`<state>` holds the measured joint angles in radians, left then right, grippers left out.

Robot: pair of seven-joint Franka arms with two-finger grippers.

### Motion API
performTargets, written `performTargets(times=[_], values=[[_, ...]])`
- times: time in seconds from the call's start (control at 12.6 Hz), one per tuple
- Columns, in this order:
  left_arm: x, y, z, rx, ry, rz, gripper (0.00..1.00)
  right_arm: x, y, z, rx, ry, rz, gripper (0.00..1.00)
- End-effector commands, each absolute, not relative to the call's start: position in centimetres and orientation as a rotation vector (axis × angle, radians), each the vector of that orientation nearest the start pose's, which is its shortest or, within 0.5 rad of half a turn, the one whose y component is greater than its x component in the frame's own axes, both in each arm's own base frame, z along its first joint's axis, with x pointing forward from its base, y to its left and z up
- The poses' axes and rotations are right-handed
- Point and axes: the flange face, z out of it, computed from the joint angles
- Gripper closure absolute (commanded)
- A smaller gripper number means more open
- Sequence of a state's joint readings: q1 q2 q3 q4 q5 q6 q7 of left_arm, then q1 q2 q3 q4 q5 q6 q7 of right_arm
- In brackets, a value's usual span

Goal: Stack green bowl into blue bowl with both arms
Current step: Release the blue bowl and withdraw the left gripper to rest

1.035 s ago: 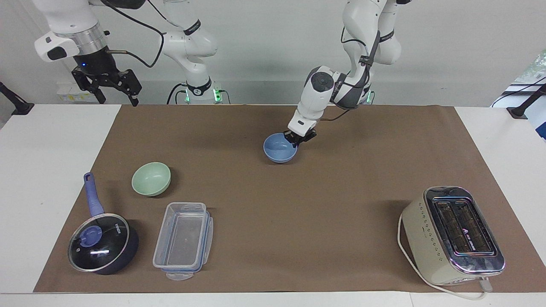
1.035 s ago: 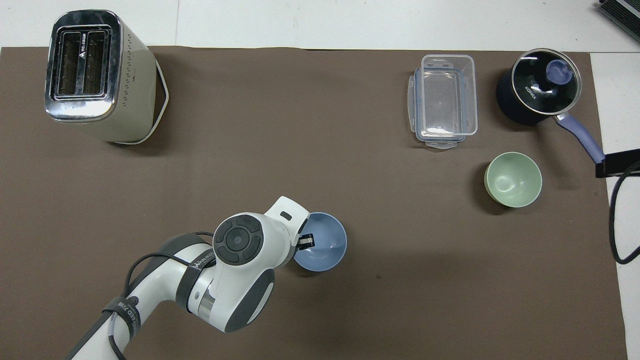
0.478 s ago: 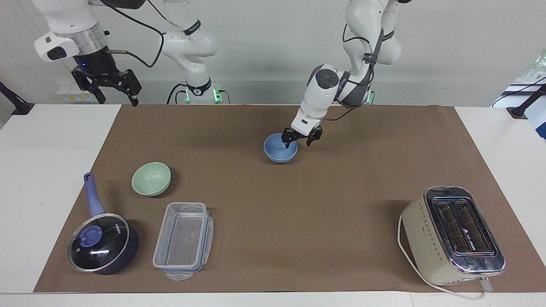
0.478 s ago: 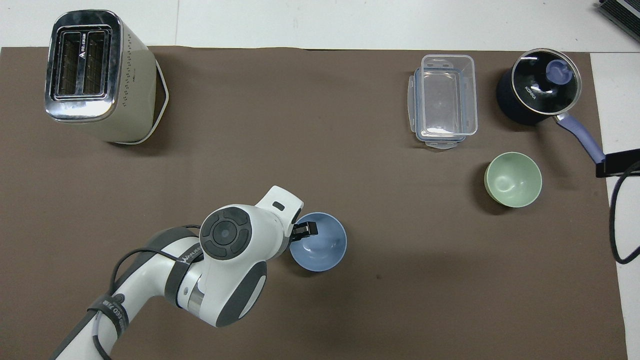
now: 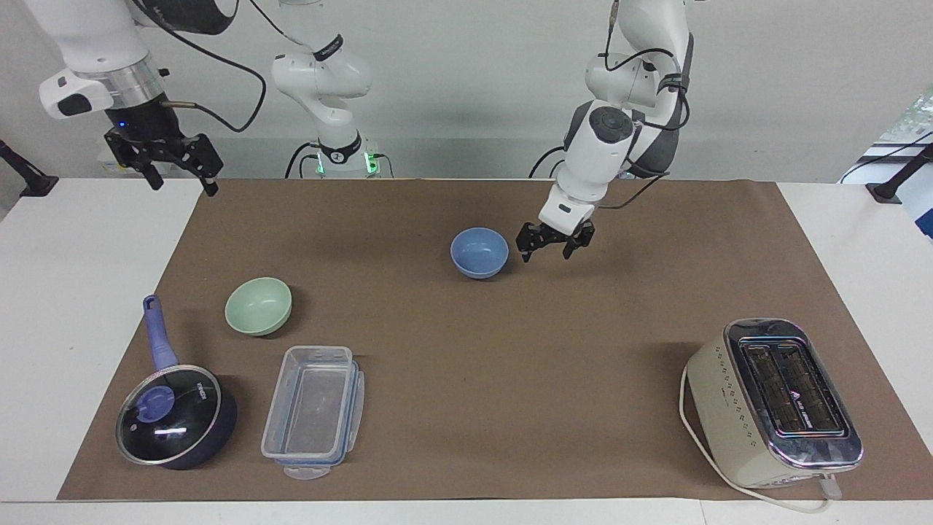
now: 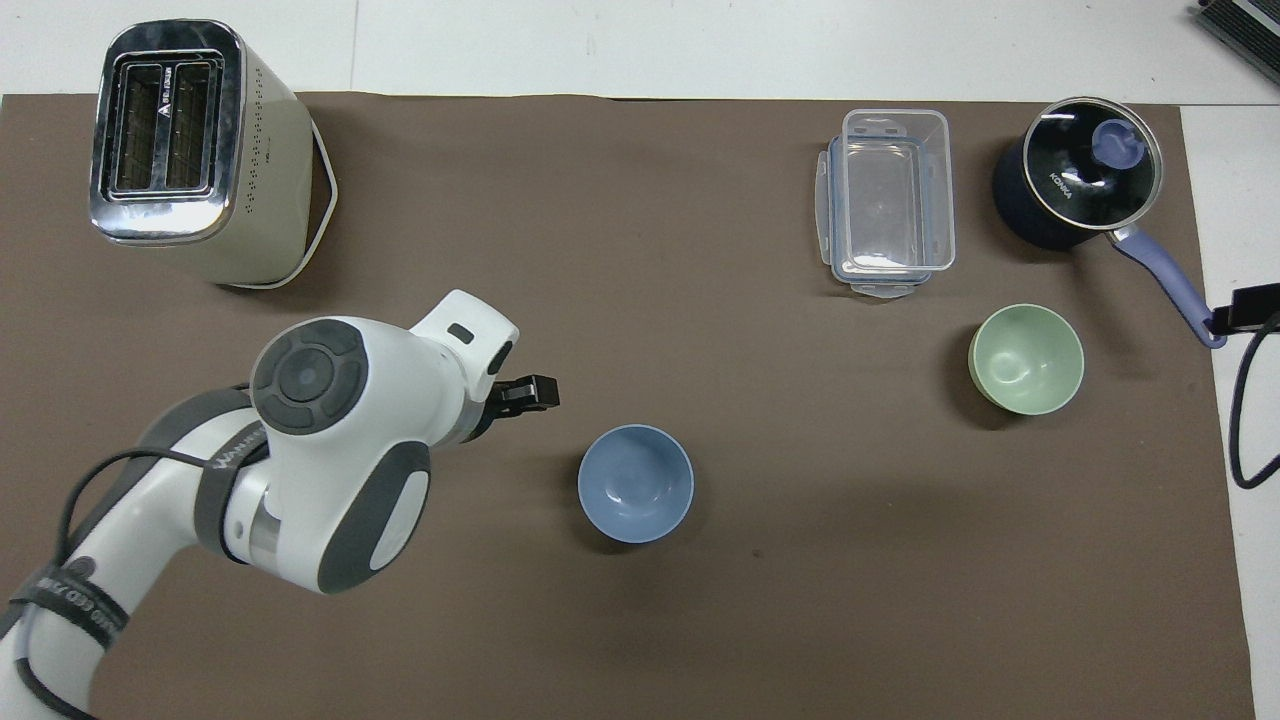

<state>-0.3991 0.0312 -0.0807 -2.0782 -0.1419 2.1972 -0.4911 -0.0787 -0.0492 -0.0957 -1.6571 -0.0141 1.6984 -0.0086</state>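
My left tool [image 5: 555, 245] hangs empty in the air just beside the blue bowl [image 5: 479, 252], toward the left arm's end of the counter [image 5: 510, 350], its fingers apart and touching nothing. The blue bowl sits upright on the brown mat, roughly midway between the two arms' ends, with nothing inside it. I take that as its final spot, so I judge the first part of the job done: the receiving bowl is placed and let go.

The green bowl [image 5: 258, 305] is untouched, standing upright well apart from the blue bowl, toward the right arm's end and farther from the robots than it. Measured from the blue bowl, the clear container [image 5: 313, 412] and the lidded pot [image 5: 175, 415] lie farther out again than the green bowl.

My right tool [image 5: 175, 162] waits high over the counter's edge at its own end, fingers spread, holding nothing. What is left, as I judge it, is the whole second half: grasp the green bowl, carry it over, and nest it into the blue bowl.
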Motion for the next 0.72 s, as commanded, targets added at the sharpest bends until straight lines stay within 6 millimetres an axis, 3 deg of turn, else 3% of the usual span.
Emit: performTargets(times=[0.0, 0.24, 0.4, 0.64], values=[[50.9, -21.7, 45.1, -3.264, -0.024, -0.038, 0.00, 56.5, -11.6, 58.4, -3.131, 0.265, -0.150, 0.00], [51.9, -16.7, 47.4, -3.253, 0.049, -0.012, 0.00, 59.7, -12.6, 53.8, -3.139, 0.273, -0.183, 0.00], [52.2, -13.0, 50.0, -3.225, 0.137, 0.011, 0.00, 61.5, -13.3, 50.2, -3.126, 0.255, -0.179, 0.00], [52.7, -9.0, 54.4, -3.212, 0.243, 0.076, 0.00, 61.3, -13.8, 46.5, -3.130, 0.245, -0.179, 0.00]])
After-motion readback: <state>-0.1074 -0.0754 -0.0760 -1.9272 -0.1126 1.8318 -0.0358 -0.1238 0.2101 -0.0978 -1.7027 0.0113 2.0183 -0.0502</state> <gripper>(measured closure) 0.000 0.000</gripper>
